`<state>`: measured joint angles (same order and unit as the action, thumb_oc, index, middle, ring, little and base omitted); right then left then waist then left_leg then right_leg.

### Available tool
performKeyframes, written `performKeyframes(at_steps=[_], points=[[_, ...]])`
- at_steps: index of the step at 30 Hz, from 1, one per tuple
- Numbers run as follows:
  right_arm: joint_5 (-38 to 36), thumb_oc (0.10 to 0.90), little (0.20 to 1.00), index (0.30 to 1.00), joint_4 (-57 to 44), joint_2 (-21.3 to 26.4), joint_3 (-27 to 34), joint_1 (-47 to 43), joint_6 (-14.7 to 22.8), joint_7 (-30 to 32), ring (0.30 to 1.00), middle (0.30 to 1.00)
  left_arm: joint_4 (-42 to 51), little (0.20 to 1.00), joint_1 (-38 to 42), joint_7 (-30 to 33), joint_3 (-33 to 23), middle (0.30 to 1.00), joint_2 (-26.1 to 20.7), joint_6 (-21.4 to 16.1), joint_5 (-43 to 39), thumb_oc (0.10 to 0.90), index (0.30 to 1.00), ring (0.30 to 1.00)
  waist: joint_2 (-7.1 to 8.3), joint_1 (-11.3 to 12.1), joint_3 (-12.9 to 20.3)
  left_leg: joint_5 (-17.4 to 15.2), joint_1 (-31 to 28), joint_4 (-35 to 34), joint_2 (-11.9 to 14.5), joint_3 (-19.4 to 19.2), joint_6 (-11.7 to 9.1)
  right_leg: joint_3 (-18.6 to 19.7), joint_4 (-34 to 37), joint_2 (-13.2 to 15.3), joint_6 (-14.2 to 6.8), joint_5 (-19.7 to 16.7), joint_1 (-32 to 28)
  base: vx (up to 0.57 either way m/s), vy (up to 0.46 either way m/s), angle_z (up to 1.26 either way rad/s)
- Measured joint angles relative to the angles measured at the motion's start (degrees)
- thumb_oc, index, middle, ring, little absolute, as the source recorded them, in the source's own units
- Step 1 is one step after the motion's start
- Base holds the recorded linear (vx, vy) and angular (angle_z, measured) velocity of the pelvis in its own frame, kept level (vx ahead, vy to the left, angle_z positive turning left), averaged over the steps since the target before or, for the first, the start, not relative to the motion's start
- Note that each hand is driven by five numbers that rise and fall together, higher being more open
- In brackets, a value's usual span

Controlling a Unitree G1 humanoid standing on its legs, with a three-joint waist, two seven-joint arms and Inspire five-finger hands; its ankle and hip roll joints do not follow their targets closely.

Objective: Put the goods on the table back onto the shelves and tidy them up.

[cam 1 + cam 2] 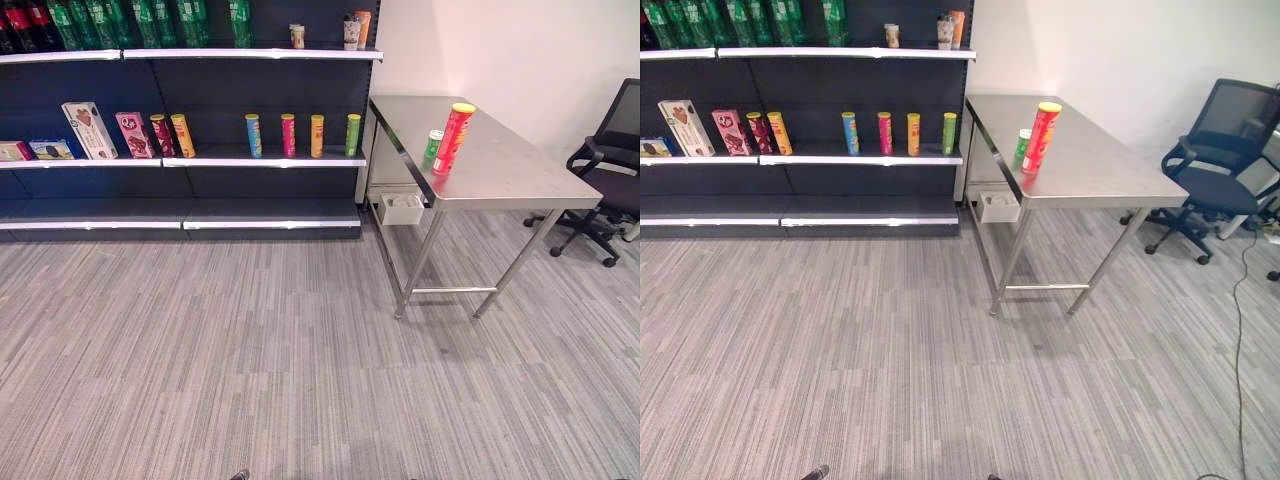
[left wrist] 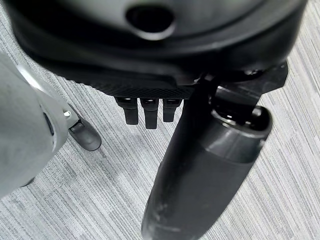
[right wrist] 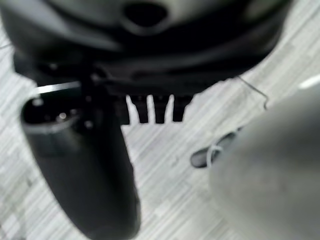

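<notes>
Goods are waiting on the steel table point(image 1: 520, 180) as we are looking down across a grey striped floor point(image 1: 250, 360): a tall red tube with a yellow lid point(image 1: 452, 138) is standing upright near the table's left edge, and a short green can point(image 1: 433, 145) is standing just beside it on the shelf side. We are seeing the dark shelves point(image 1: 200, 205) just to the left of the table, with a row of upright tubes point(image 1: 300, 135) spaced along the middle shelf, boxed snacks point(image 1: 90, 130) further left, green bottles point(image 1: 130, 22) lining the top shelf and small cups point(image 1: 352, 30) at its right end. A black office chair point(image 1: 1225, 160) is sitting beyond the table's far right end, and a white box point(image 1: 402, 208) is lying on the floor under the table by the wall. Our left hand point(image 2: 150, 107) is hanging over the floor with fingers straight and relaxed, holding nothing; our right hand point(image 3: 150, 107) is hanging likewise, fingers loose and empty.
</notes>
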<state>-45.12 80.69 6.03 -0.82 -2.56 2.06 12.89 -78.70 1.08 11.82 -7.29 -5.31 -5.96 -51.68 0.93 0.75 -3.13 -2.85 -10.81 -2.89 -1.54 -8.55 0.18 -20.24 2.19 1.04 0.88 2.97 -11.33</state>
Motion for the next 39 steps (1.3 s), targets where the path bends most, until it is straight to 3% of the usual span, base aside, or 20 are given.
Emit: performKeyframes(at_steps=[5,37,38,39], points=[[2.1,0.8,0.9,0.9,-0.2,0.0,-2.4,-0.5,0.0,-0.1,0.9,0.9,0.0,0.9,-0.1,-2.5,2.3,0.9,-0.2,0.1,1.1,0.8,0.9,0.9,-0.03,0.1,-0.4,0.0,0.0,-0.2,0.0,0.0,0.0,0.0,0.1,0.0,0.0,0.0,0.0,0.0,0.0,0.0],[9.2,0.8,0.9,0.9,-0.7,0.2,-5.6,-2.1,0.0,-0.2,0.9,0.9,-0.1,0.9,-0.3,-3.8,4.3,0.9,-0.6,0.1,5.0,0.8,0.9,0.9,-0.45,0.1,-0.7,0.2,0.0,-0.2,0.0,0.1,-0.2,0.0,0.3,-0.3,-0.1,0.1,0.0,-0.02,-0.009,0.0],[9.4,0.8,0.9,0.9,-0.6,0.0,-5.7,-2.4,0.0,-0.2,0.9,0.9,-0.1,0.9,-0.2,-3.8,4.3,0.9,-0.6,0.1,5.0,0.8,0.9,0.9,-0.38,0.1,-1.1,0.1,1.0,1.4,0.0,0.1,-0.2,0.2,0.1,-0.2,-0.1,0.1,0.3,-0.29,-0.106,0.13],[9.8,0.8,0.9,0.9,-0.6,-0.5,-5.5,-3.1,-0.1,-0.4,0.9,0.9,0.2,0.9,1.1,-3.8,4.4,0.9,-1.0,0.0,4.5,0.8,0.9,0.9,0.78,0.4,-1.9,-1.4,6.8,10.2,0.1,-0.3,-1.7,-0.1,-2.0,0.8,0.8,1.1,3.4,-0.1,-0.023,0.21]])
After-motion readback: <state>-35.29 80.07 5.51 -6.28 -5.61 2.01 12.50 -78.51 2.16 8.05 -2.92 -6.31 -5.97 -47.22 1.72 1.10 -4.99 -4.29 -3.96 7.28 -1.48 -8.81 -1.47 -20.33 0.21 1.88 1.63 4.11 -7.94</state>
